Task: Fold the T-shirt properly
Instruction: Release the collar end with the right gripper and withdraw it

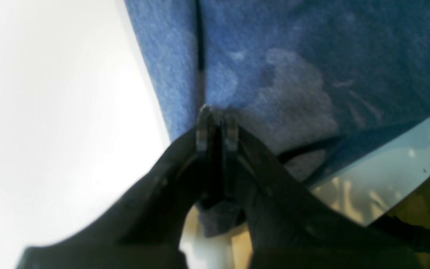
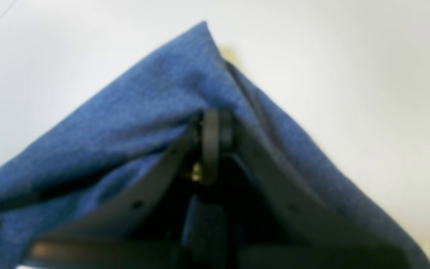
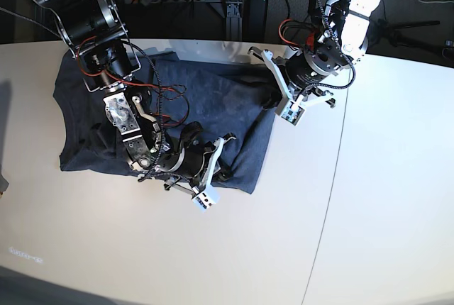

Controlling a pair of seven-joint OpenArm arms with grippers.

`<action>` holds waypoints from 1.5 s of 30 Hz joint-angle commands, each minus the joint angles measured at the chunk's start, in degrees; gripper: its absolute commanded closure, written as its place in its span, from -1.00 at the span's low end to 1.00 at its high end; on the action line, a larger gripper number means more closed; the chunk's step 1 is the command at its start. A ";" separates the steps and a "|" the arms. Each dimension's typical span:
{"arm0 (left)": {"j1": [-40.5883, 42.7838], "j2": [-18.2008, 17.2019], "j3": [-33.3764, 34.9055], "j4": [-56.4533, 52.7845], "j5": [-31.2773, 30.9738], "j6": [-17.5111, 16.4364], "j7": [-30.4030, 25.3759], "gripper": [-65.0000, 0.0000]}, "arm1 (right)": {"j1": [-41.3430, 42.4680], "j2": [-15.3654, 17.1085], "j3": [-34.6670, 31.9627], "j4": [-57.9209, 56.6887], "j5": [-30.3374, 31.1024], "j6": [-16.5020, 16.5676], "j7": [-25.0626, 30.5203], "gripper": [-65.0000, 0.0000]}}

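Since both the left tool and right tool are clamped on the T-shirt, uneven pulling could bunch or skew the fold.

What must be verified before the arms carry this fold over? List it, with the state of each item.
1. Left gripper shut on the T-shirt: ok, fingers pressed together on cloth.
2. Right gripper shut on the T-shirt: ok, fabric drapes over it.
3. Both grips on matching corners: cannot tell.
4. Cloth flat between the grips: not ok, wrinkles show in the base view.
5. Shirt fully on the white table: ok, its edges lie inside the table top.
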 commanded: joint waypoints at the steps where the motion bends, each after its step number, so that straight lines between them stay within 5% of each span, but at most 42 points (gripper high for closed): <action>1: -0.98 -0.02 -0.13 1.16 -0.37 -1.27 -0.96 0.88 | 1.53 0.00 0.26 0.76 0.72 5.66 0.28 1.00; 7: -1.38 -0.02 -0.11 7.23 -1.49 -1.29 0.07 0.88 | 1.42 0.31 0.70 6.34 3.43 5.68 -0.72 1.00; 12: -2.03 0.00 -0.11 8.92 -1.62 -1.92 -0.61 0.88 | 1.36 0.92 3.69 16.20 4.90 5.68 -8.31 1.00; 20: -2.40 0.00 -0.11 6.25 -2.19 -1.97 -3.82 0.88 | 1.11 9.90 16.48 21.55 13.46 5.70 -14.32 1.00; 24: -6.01 0.42 0.04 2.78 -6.19 -6.01 -3.91 0.88 | -1.51 15.67 22.67 21.62 16.55 5.70 -14.86 1.00; 32: -12.72 3.37 0.15 -7.28 -10.45 -8.09 -1.68 0.88 | -11.69 25.27 35.76 22.10 24.92 5.73 -19.08 1.00; 39: -14.01 3.63 0.48 -12.39 -11.04 -8.33 -1.86 0.88 | -19.63 29.70 48.50 21.79 25.27 5.68 -19.04 1.00; 45: -17.53 3.63 0.48 -21.24 -11.02 -8.35 -3.39 1.00 | -23.91 31.47 49.68 19.52 25.27 5.68 -18.88 1.00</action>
